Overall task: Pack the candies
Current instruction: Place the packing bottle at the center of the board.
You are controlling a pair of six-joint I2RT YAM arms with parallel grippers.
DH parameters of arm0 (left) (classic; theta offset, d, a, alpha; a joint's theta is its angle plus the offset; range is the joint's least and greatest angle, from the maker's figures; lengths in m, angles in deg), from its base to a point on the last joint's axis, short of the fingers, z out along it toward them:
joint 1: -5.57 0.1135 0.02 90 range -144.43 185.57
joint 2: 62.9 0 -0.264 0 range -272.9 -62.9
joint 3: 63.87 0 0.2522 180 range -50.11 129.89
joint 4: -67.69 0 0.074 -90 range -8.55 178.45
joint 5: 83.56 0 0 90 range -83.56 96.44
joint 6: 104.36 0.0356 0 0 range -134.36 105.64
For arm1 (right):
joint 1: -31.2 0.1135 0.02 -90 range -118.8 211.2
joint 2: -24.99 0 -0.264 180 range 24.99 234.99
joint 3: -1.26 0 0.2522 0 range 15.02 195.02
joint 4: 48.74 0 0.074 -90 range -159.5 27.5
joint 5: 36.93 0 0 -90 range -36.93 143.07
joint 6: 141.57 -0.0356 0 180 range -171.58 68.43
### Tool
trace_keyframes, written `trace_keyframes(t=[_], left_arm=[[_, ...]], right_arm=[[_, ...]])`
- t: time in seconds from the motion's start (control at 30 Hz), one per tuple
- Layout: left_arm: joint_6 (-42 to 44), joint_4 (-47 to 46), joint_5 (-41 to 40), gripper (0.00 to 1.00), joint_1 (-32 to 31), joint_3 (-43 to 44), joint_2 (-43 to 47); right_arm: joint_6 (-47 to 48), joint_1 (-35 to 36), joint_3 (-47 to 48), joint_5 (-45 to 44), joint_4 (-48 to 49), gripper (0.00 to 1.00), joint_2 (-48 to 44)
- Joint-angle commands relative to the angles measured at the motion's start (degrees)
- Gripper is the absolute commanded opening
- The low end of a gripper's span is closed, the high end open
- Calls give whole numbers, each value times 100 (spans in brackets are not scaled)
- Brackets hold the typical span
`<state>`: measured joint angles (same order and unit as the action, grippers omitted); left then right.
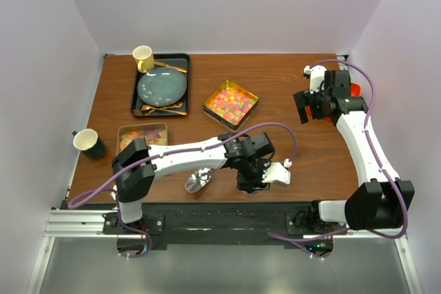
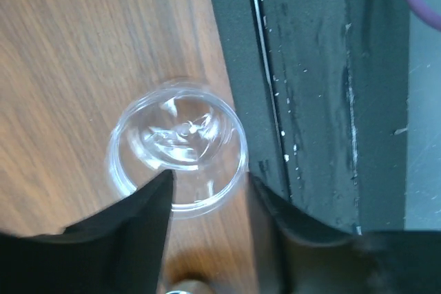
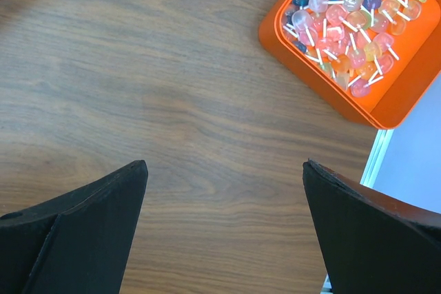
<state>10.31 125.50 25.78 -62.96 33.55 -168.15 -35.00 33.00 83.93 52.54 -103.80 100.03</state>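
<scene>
The candies lie in three containers: bright multicolour ones in a square gold tin, pastel orange ones in a tin at the left, and pale ones on sticks in an orange box at the far right. A clear empty cup stands by the table's front edge. My left gripper is open just behind the cup, whose near rim shows between the fingertips; I cannot tell if they touch it. In the overhead view the left gripper hides the cup. My right gripper hangs wide open over bare wood.
A black tray at the back left holds a blue plate, a yellow cup and gold cutlery. A dark cup stands at the left edge. A black rail runs along the table's front edge, right beside the clear cup.
</scene>
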Motion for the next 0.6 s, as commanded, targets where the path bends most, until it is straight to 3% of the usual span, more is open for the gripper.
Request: trace_keyframes(t=[0.0,0.13,0.27,0.33,0.5,0.57], left_arm=[[-76,155,-271,57,15,344,373],[-32,270,-518,62,427,275,1093],[-50,419,-509,65,1734,-68,1437],[-67,473,-535,67,1992,-217,1630],[-260,306,-738,68,2440,-1420,2165],[-304,253,-607,63,2809,-1896,2254]], right_arm=[[-32,-22,175,27,-35,99,62],[56,-22,360,273,-159,99,98],[521,-22,326,974,-142,99,-139],[846,-13,212,1195,-89,99,-288],[1172,-13,88,1740,-124,98,-447],[1137,-5,123,1785,-133,98,-395]])
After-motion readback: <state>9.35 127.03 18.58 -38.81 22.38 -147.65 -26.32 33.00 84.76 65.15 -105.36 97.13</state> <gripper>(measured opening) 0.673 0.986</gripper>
